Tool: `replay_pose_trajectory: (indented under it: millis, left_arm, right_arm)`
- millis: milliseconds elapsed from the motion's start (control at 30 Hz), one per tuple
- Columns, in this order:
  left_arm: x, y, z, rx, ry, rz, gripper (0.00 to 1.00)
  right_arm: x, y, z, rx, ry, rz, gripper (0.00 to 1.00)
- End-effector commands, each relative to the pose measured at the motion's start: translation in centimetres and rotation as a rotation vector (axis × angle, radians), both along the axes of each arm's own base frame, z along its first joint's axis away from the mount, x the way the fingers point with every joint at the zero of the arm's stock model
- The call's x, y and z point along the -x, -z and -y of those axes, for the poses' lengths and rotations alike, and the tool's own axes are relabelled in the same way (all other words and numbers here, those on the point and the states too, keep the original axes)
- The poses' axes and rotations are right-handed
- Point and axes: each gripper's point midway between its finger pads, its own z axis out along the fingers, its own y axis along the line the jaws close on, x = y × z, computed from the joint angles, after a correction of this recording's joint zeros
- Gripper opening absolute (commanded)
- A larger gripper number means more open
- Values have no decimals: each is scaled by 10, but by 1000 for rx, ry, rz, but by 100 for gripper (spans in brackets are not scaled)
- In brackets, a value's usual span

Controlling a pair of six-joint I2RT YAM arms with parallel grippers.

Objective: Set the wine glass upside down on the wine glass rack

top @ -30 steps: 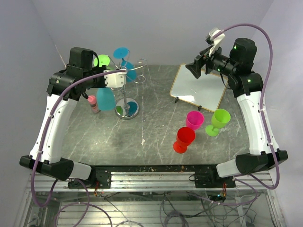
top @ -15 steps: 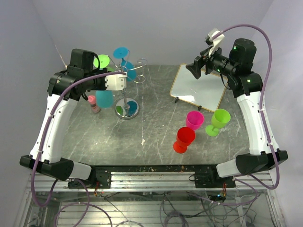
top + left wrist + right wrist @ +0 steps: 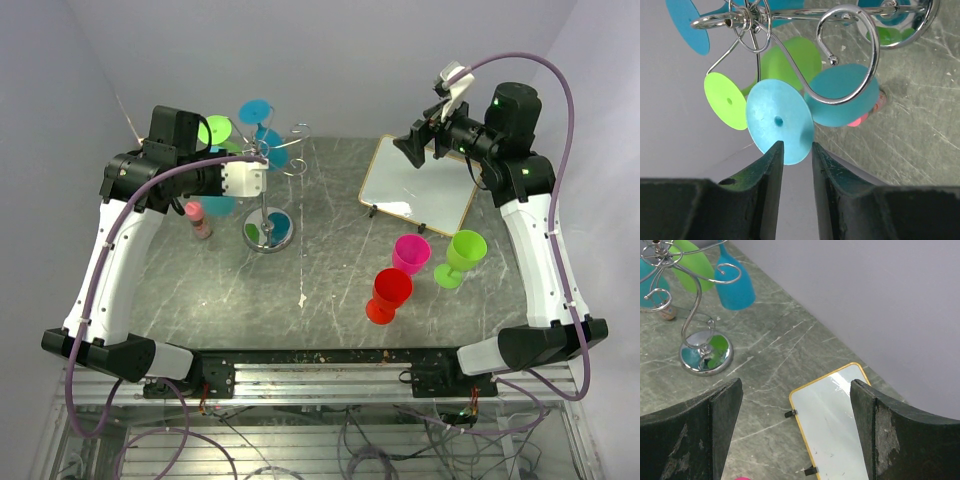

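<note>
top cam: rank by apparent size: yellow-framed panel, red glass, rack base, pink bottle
1. panel, clearly largest.
2-3. red glass and rack base: look about alike, so I won't rank them.
4. pink bottle: smallest.

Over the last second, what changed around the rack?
The left gripper shifted slightly toward the near edge, hiding more of the teal wine glass hanging on the wine glass rack. The right gripper and the mirror stayed put.
</note>
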Motion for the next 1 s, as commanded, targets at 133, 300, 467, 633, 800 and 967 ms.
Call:
replay_pose_trajectory:
  millis: [133,300,467,633,800,967]
  left_arm:
    - [13,-5,1,4,33,-3,46]
    - [17,-13,4,29,42,3,55]
    - [22,-33,11,98,55,37,85]
    - [17,-54,11,209,-31,92,99]
    - [9,-73,7,316,-131,148,99]
    - [5,-88,4,420,-210,187,99]
  right_arm:
    - [5,-9,9,26,26,46,88]
    - [4,-9,15,69,48,59,88]
    - [4,-1,26,135,87,58,89]
    - [14,39,41,220,123,-19,89]
    - [38,84,59,309,164,-117,90]
    - [67,129,71,381,165,-226,90]
